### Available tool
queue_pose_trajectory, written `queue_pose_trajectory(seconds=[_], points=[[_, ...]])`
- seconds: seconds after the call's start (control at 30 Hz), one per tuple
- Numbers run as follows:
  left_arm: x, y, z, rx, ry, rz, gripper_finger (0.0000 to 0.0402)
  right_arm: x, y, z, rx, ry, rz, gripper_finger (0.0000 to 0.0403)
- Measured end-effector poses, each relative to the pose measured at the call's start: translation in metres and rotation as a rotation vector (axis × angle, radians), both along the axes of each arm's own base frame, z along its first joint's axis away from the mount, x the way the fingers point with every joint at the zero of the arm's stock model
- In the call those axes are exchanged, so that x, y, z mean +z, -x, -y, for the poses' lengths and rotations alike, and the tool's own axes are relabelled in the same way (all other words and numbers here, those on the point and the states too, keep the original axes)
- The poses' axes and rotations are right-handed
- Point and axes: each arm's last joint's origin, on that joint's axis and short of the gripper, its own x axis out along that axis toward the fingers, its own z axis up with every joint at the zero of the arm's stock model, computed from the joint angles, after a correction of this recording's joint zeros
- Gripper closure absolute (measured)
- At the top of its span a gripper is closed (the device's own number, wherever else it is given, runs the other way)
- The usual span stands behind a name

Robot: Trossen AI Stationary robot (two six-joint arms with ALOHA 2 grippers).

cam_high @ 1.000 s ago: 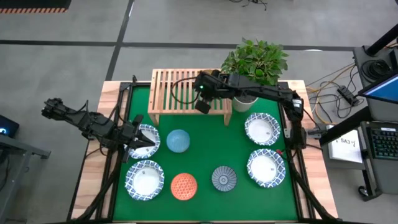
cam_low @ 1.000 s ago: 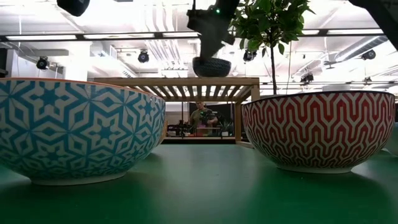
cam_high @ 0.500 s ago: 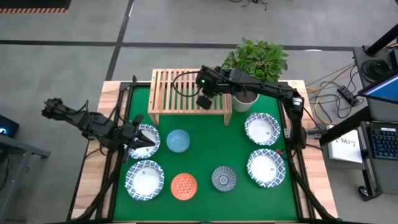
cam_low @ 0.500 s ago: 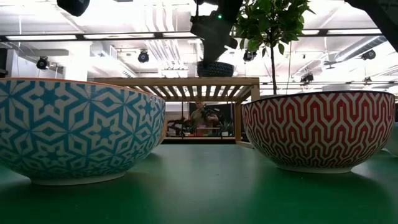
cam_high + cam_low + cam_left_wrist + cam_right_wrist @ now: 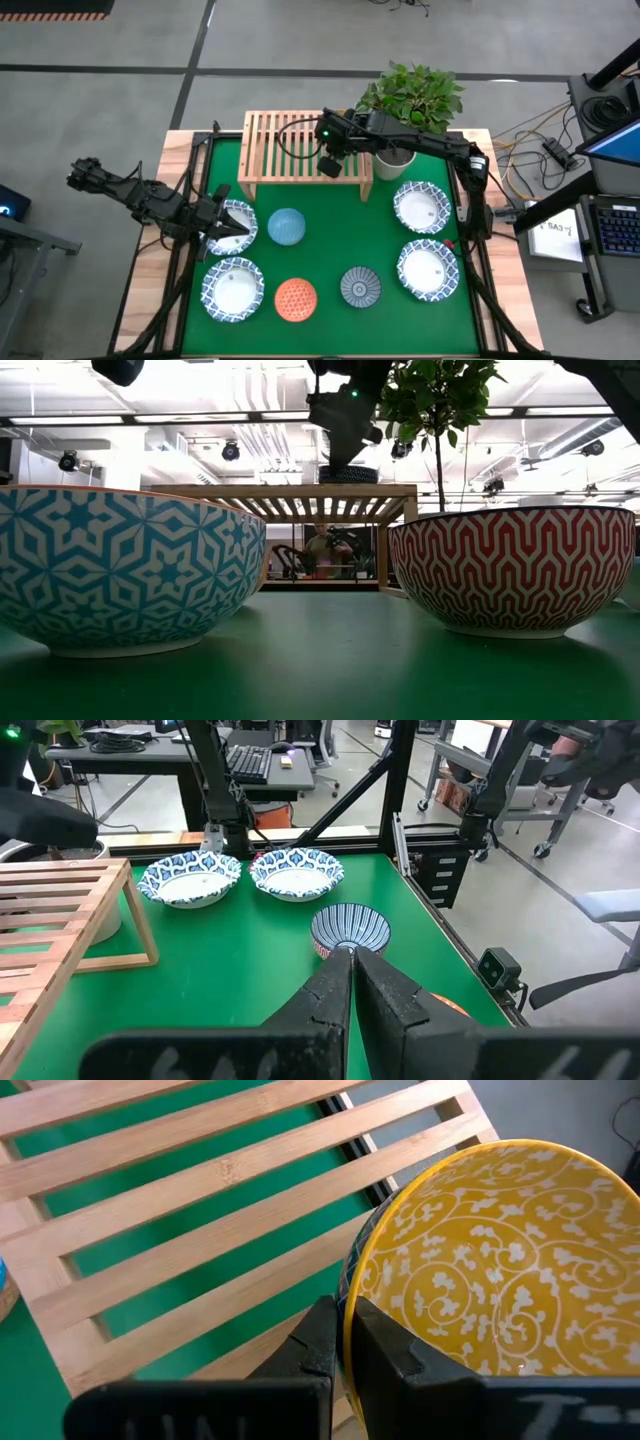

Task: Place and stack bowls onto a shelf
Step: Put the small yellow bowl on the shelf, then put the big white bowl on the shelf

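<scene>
The right end effector (image 5: 340, 1342) is clamped on the rim of the yellow bowl (image 5: 480, 1270), holding it on the shelf (image 5: 280, 140). Nothing else sits on the shelf yet. Seven bowls remain on the table (image 5: 330, 230). The left end effector (image 5: 352, 982), fingers together and empty, waits at the table's left.

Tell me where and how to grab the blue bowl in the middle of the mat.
Take the blue bowl by its rim, coming straight down with one finger inside the wall and one outside. It sits upright and open with bare mat around it, and its rounded sides look too wide and curved to pinch across.
</scene>
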Motion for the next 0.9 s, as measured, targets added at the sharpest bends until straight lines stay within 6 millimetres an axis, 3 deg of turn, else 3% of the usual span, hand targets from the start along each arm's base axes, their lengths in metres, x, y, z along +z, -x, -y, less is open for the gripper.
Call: queue_pose_trajectory(seconds=[0.2, 0.67, 0.8, 0.9], points=[[0.000, 0.000, 0.000, 0.000, 0.000, 0.000, 0.0402, 0.000, -0.001, 0.000, 0.018, 0.013, -0.004, 0.0385], [0.000, 0.000, 0.000, 0.000, -0.003, 0.002, 0.0402, 0.010, -0.006, -0.001, 0.058, 0.062, 0.056, 0.0295], [0.000, 0.000, 0.000, -0.002, -0.009, 0.003, 0.0402, 0.023, -0.009, -0.015, 0.101, 0.064, 0.101, 0.0297], [0.000, 0.000, 0.000, -0.002, -0.009, 0.003, 0.0402, 0.029, -0.013, -0.041, 0.224, 0.004, 0.138, 0.0305]])
